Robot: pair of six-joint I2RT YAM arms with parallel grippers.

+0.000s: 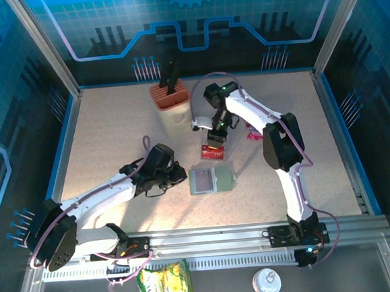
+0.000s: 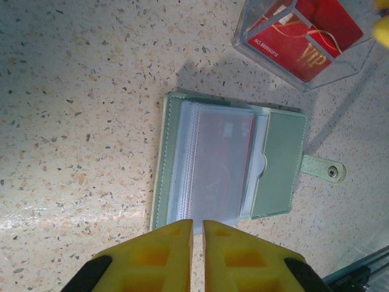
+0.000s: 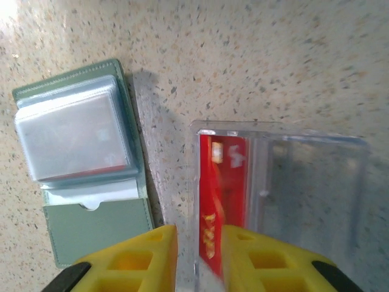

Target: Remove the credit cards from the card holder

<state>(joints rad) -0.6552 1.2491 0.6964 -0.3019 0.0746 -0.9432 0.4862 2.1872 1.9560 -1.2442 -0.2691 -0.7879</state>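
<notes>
The card holder (image 2: 278, 164) lies open and flat on the worktop (image 2: 79, 91). It is grey-green, with a stack of clear sleeves (image 2: 213, 164) inside, and red shows faintly through the top sleeve. A red card (image 3: 222, 194) stands in the clear stand (image 3: 304, 201) just beside the holder. The left pincer (image 2: 197, 234) is clenched on nothing, just beside the holder's edge. The right pincer (image 3: 199, 236) is released, its fingers on either side of the standing card's edge. The sleeve contents are blurred, so the number of cards inside cannot be told.
</notes>
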